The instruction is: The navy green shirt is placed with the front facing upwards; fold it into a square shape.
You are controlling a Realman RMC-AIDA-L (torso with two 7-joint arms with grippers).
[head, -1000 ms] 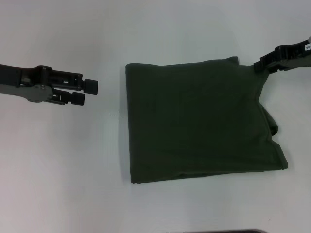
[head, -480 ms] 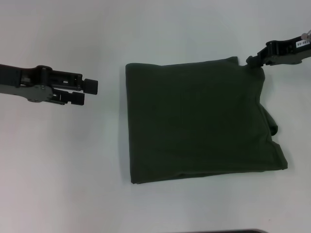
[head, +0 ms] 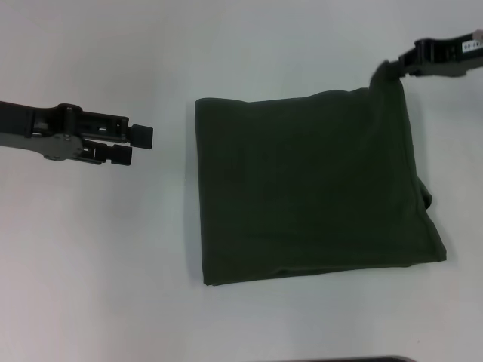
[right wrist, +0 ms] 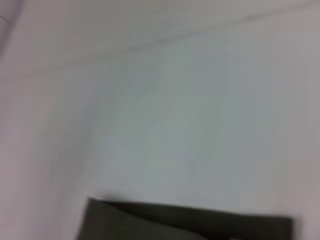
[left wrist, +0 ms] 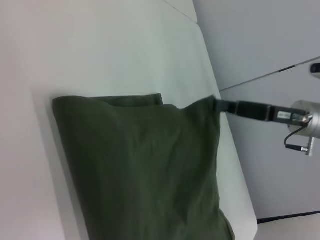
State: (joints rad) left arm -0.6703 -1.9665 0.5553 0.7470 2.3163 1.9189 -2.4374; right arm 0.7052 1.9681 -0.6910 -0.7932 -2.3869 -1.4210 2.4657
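- Dark olive-green cotton shirt (head: 309, 188), already folded to a rough rectangle, lies on the plain white table (head: 113, 256), centre-right in the head view.
- Plain green side up; no lettering or label visible. Folded left edge is neat, right edge shows loose layers bulging out low down.
- Right black gripper (head: 398, 66) at far right corner, clamped on the shirt's far-right corner, which is pulled up into a peak off the table; left wrist view shows the same tented corner (left wrist: 212, 102).
- Left black gripper (head: 138, 145) hovers over bare table well left of the shirt, fingers a narrow gap apart, holding nothing.
- Handling judgement: soft, light, limp; drapes and slides, layers may shift when pulled.
- Best holds: corners or hem edges, pinching all layers together.
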